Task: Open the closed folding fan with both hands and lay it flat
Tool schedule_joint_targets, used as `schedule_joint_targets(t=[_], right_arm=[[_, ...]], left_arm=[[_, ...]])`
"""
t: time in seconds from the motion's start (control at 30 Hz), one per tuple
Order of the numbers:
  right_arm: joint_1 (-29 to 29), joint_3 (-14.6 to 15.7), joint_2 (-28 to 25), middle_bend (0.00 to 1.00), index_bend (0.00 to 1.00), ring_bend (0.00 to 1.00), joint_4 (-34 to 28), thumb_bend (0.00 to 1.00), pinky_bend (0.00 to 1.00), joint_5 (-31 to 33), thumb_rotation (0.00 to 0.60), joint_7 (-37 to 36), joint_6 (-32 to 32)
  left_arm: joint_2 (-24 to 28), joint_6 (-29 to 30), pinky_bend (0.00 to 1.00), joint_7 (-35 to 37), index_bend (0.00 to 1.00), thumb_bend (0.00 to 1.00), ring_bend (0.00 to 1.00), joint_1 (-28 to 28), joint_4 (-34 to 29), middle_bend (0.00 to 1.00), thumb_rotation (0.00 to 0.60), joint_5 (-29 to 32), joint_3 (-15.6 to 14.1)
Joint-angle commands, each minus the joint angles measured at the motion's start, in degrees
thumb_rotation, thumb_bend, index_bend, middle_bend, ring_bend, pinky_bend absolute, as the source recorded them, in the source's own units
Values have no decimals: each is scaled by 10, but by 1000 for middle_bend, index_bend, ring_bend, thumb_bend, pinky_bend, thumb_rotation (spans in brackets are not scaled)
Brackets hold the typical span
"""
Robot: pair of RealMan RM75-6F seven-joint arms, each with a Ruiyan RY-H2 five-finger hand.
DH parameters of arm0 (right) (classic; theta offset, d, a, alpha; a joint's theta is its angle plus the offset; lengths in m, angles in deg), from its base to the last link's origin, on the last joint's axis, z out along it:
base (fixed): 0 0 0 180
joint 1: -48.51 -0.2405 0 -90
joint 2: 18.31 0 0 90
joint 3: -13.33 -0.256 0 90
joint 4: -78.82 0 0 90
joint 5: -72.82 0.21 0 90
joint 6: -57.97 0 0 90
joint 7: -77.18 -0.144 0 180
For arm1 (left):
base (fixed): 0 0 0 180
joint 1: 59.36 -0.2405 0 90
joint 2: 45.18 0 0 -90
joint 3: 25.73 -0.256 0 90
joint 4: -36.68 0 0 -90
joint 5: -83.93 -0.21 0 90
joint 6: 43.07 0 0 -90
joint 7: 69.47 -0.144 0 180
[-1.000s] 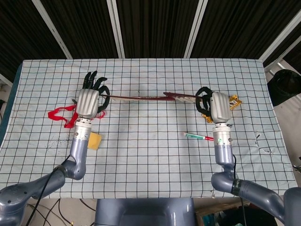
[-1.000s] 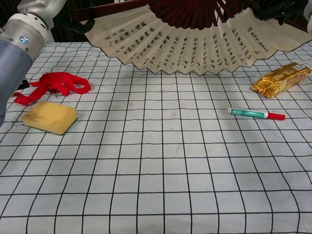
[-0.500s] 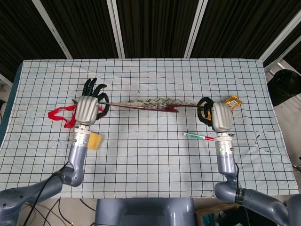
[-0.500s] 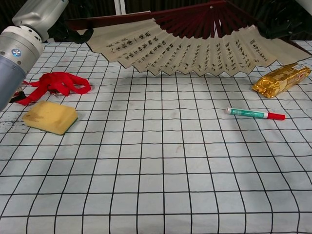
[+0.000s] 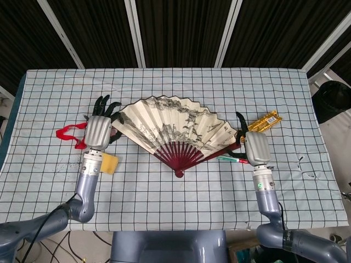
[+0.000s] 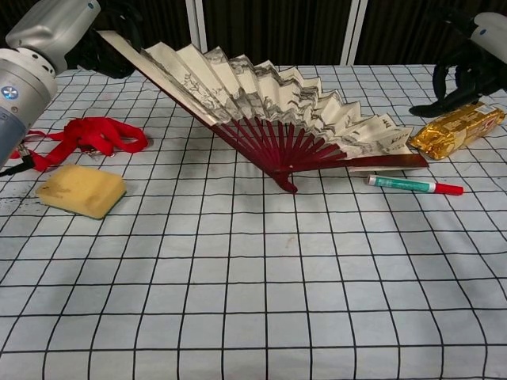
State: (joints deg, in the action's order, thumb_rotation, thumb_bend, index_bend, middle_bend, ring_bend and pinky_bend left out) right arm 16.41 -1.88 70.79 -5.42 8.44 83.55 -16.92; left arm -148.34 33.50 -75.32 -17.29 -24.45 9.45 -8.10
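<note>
Now left hand [image 5: 101, 129] gripping spread fan [image 5: 174, 127] edge, right hand [image 5: 253, 146] open, empty.

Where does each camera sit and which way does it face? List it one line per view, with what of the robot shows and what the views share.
Head view: high above, looking steeply down on the table; both forearms, left hand and right hand show.
Chest view: low at the table's near edge, looking across it; left hand and right hand show only at the top corners.
Shared: fan, sponge, red strap, pen, gold packet.
</note>
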Motion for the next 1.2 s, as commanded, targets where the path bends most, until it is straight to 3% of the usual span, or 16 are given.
schedule_joint_targets(t=[0.03, 0.4, 0.47, 0.57, 0.63, 0.97, 1.2], right_arm=[[13, 10, -8, 642, 39, 776, -11, 78, 675, -4, 600, 4, -4], [48, 38, -37, 610, 0, 771, -46, 36, 665, -32, 600, -7, -9], [54, 44, -41, 608, 0, 771, -51, 33, 664, -38, 600, -5, -10], [64, 51, -43, 608, 0, 771, -57, 33, 664, -47, 600, -8, -16], [68, 55, -43, 607, 0, 771, -58, 32, 664, -54, 600, -7, -19], [88, 68, -45, 607, 0, 771, -69, 33, 663, -72, 600, 3, -27], [108, 78, -57, 592, 0, 759, -77, 32, 660, -85, 600, 4, -37]], left_arm=[[6, 0, 0, -5, 698, 404, 0, -8, -10, 245, 600, -4, -10], [51, -3, 0, -21, 690, 385, 0, -68, -45, 232, 600, -7, -64], [62, -7, 0, -24, 648, 311, 0, -77, -51, 201, 600, -6, -72], [94, -34, 0, -35, 560, 88, 0, -88, -80, 139, 600, 0, -89], [116, -47, 0, -42, 489, 8, 0, -95, -103, 103, 600, 5, -95], [203, -58, 0, -43, 240, 0, 0, -127, -189, 59, 600, 3, -115], [263, -31, 0, -22, 220, 0, 0, -166, -227, 60, 600, -15, -137]])
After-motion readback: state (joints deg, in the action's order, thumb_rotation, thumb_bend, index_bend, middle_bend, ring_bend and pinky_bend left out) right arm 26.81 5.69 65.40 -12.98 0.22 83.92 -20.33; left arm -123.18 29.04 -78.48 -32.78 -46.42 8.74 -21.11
